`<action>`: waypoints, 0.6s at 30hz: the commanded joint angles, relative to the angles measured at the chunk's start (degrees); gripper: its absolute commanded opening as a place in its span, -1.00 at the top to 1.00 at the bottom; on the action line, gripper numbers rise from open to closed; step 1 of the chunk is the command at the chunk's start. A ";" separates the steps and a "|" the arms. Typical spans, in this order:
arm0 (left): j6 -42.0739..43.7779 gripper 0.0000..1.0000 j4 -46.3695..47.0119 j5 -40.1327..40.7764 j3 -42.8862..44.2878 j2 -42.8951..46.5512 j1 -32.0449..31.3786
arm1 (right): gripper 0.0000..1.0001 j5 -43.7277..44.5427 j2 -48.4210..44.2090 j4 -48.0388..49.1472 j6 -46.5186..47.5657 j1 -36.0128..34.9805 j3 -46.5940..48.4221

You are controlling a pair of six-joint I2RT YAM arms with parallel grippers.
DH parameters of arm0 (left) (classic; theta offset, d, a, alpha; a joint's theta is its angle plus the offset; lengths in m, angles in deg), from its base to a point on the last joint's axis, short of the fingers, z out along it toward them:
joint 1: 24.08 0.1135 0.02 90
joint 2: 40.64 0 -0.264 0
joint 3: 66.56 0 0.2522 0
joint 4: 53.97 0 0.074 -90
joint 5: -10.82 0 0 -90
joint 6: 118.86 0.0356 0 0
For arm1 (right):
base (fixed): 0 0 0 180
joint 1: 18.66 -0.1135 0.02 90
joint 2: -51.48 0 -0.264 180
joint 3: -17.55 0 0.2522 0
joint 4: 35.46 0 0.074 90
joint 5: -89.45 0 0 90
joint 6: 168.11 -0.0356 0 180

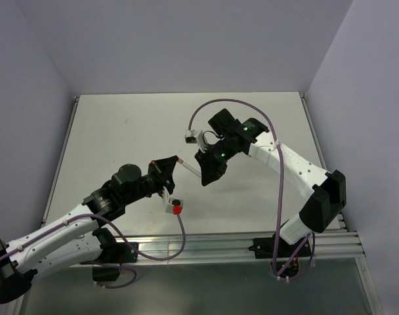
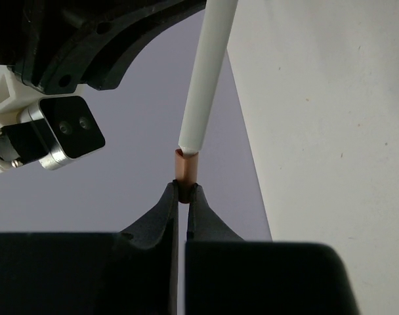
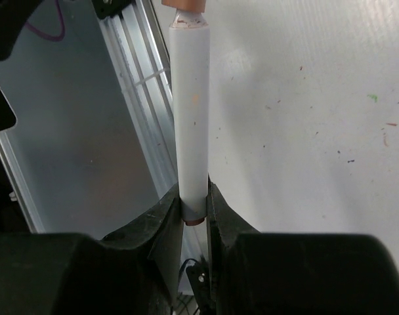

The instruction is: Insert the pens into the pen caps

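Observation:
A thin white pen (image 1: 190,168) is held in the air between my two grippers. My right gripper (image 1: 205,178) is shut on the pen's rear end; in the right wrist view (image 3: 194,200) the white pen (image 3: 191,111) runs straight up from the jaws. My left gripper (image 1: 175,163) is shut on the brownish-red cap (image 2: 185,172), and the white pen (image 2: 206,72) meets the cap's mouth. The cap also shows at the top of the right wrist view (image 3: 188,6). The other pens and caps are out of view.
The white table (image 1: 121,131) has a raised rim on the left and right and an aluminium rail (image 1: 239,244) along its near edge. Purple walls surround it. A purple cable (image 1: 272,151) loops over the right arm.

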 commanded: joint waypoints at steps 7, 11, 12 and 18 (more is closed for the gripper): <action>5.86 0.68 -2.26 0.70 3.84 -1.42 -3.14 | 1.00 -0.16 1.36 15.69 -3.75 -0.37 5.77; 9.20 0.60 -2.27 0.70 3.84 -1.60 -3.22 | 1.00 -0.50 0.30 18.51 -3.05 -0.37 5.25; 9.81 0.52 -1.13 0.96 3.06 -1.51 -3.22 | 1.00 -0.51 0.04 19.12 -2.87 -0.29 4.81; 11.49 -0.19 2.39 3.86 2.26 -2.21 -3.22 | 1.00 0.81 -1.19 22.28 -4.36 0.41 4.28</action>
